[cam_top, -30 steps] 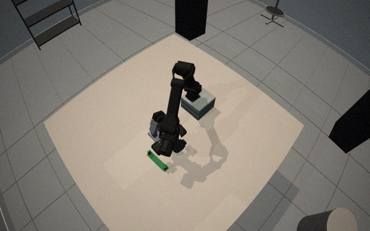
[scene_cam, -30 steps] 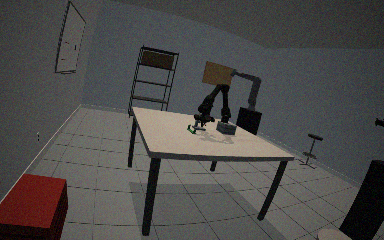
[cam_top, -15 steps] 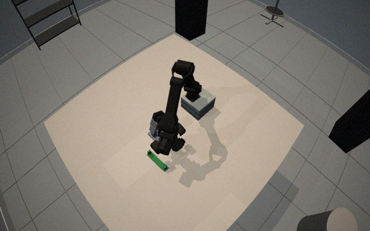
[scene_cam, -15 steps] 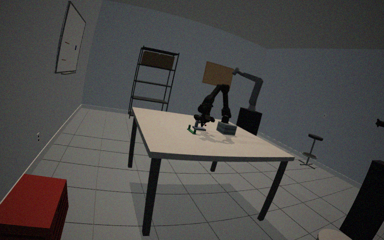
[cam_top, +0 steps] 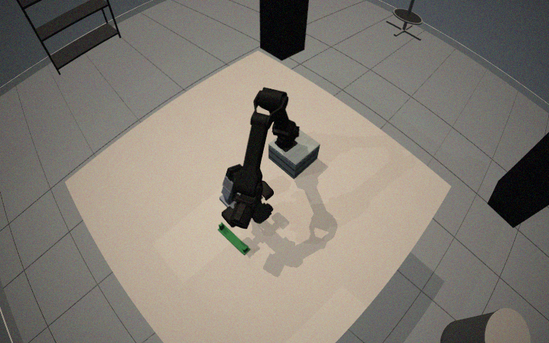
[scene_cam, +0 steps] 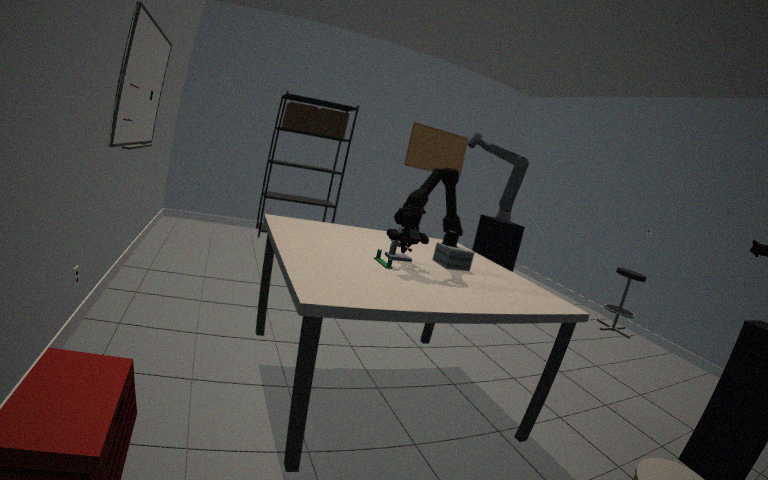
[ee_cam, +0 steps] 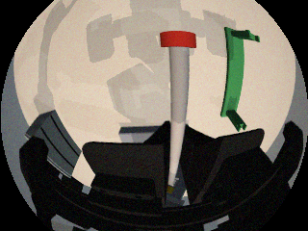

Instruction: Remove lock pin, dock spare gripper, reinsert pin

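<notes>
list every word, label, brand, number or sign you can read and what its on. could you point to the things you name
No readable text anywhere.
Whiteboard (scene_cam: 144,73): a few small red and dark marks, too small to make out as writing.
Pin (ee_cam: 179,91), green rack (cam_top: 233,239) (scene_cam: 383,262) (ee_cam: 235,72), gripper (cam_top: 242,224) (scene_cam: 406,249) (ee_cam: 171,125): no lettering visible.

Dull blue-gray walls are enclosing a gray tiled floor, where a pale square counter (cam_top: 307,96) (scene_cam: 430,300) is standing on dark legs. A black metal shelf unit (cam_top: 42,40) (scene_cam: 274,147) is holding a brown box (scene_cam: 315,120).
</notes>
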`<action>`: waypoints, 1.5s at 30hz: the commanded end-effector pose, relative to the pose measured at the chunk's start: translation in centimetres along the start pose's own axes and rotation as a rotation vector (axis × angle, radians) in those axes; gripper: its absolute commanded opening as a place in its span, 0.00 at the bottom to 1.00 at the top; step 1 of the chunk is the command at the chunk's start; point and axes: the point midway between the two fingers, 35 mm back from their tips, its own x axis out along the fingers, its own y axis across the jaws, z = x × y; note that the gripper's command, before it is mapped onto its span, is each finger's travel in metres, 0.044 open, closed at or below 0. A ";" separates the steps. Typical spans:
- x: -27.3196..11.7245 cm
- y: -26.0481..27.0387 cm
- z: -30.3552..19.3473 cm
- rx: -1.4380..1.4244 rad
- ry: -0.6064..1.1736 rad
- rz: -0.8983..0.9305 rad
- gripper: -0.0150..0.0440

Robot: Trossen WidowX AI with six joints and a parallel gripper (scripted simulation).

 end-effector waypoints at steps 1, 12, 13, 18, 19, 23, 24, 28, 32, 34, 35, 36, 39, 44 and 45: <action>0.1 -0.1 -0.4 -0.004 0.003 -0.002 0.25; 0.2 -0.1 -0.9 -0.005 0.002 0.001 0.25; 0.2 -0.1 -1.0 -0.005 0.002 0.001 0.25; 0.3 -0.1 -1.3 -0.005 0.002 0.003 0.25; 0.3 -0.1 -1.3 -0.005 0.002 0.003 0.25; 0.4 -0.1 -1.5 -0.005 0.002 0.004 0.25; 0.4 -0.1 -1.5 -0.006 0.002 0.004 0.25; 0.4 -0.1 -1.8 -0.006 0.002 0.005 0.25; 0.5 -0.1 -2.0 -0.006 0.002 0.006 0.25; 0.5 -0.1 -2.1 -0.006 0.002 0.007 0.25; 0.5 -0.1 -2.1 -0.006 0.002 0.007 0.25; 0.5 -0.1 -2.2 -0.006 0.002 0.007 0.25; 0.6 -0.1 -2.4 -0.007 0.002 0.008 0.25; 0.6 -0.1 -2.6 -0.007 0.001 0.009 0.25; 0.7 -0.1 -2.7 -0.007 0.001 0.010 0.25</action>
